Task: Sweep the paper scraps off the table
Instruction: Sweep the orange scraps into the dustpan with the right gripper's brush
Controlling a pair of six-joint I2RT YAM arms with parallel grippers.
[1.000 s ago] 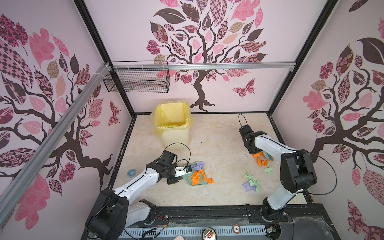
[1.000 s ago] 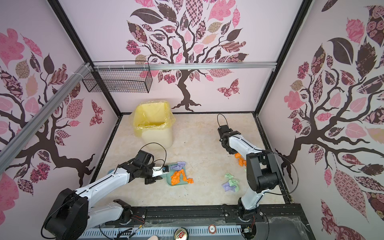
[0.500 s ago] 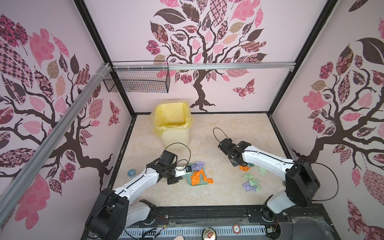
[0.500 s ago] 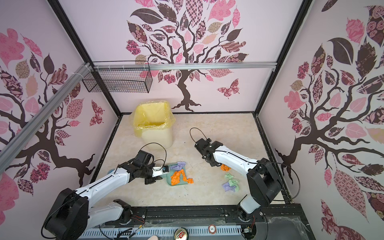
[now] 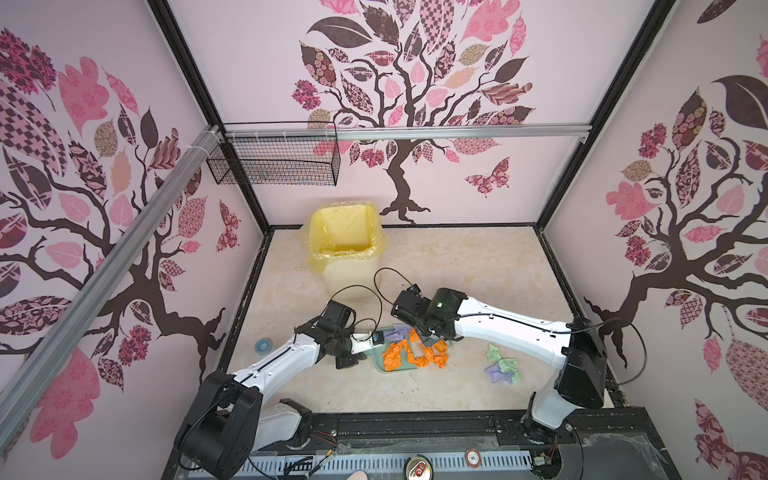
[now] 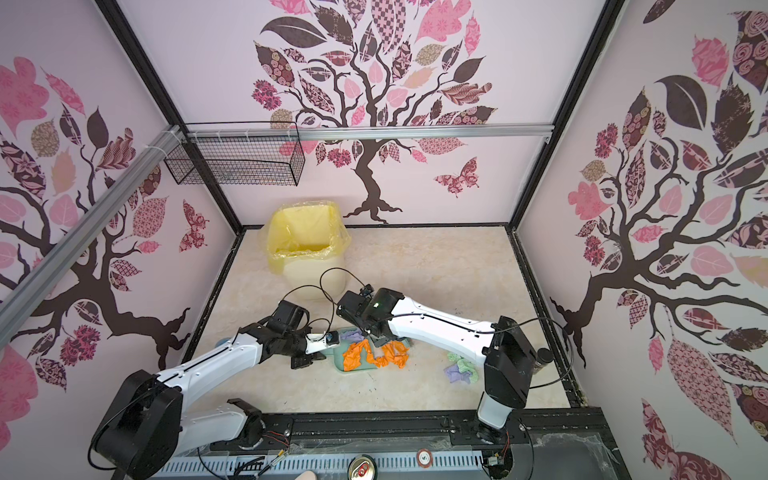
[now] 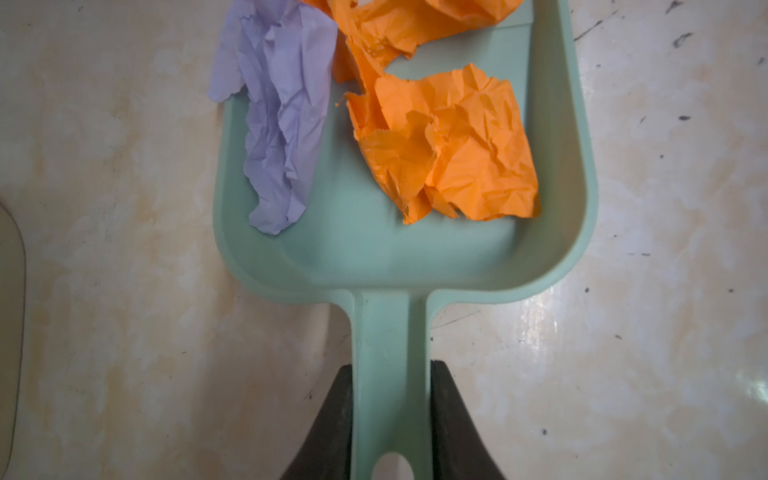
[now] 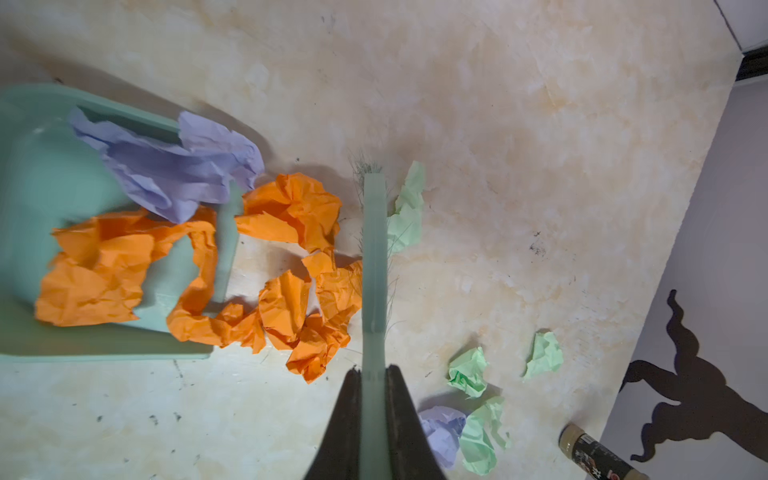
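Note:
My left gripper (image 7: 390,365) is shut on the handle of the teal dustpan (image 7: 374,249), which lies flat on the table (image 5: 457,266). A lilac scrap (image 7: 282,104) and an orange scrap (image 7: 453,145) lie in the pan. My right gripper (image 8: 373,372) is shut on the teal brush (image 8: 374,257), whose bristles stand against more orange scraps (image 8: 299,291) heaped at the pan's mouth. One pale green scrap (image 8: 409,208) lies on the brush's other side. In both top views a loose cluster of green and lilac scraps (image 5: 503,368) (image 6: 461,370) sits on the table to the right of the brush.
A yellow-lined bin (image 5: 345,249) stands at the back left, just behind both grippers. A small blue roll (image 5: 262,344) lies by the left edge. A small bottle (image 8: 598,453) lies near the right wall. A wire basket (image 5: 274,160) hangs high on the back rail.
My right arm has swung from the table's right side leftward with the brush, pushing orange scraps up to the dustpan's mouth. The left arm and dustpan have stayed put.

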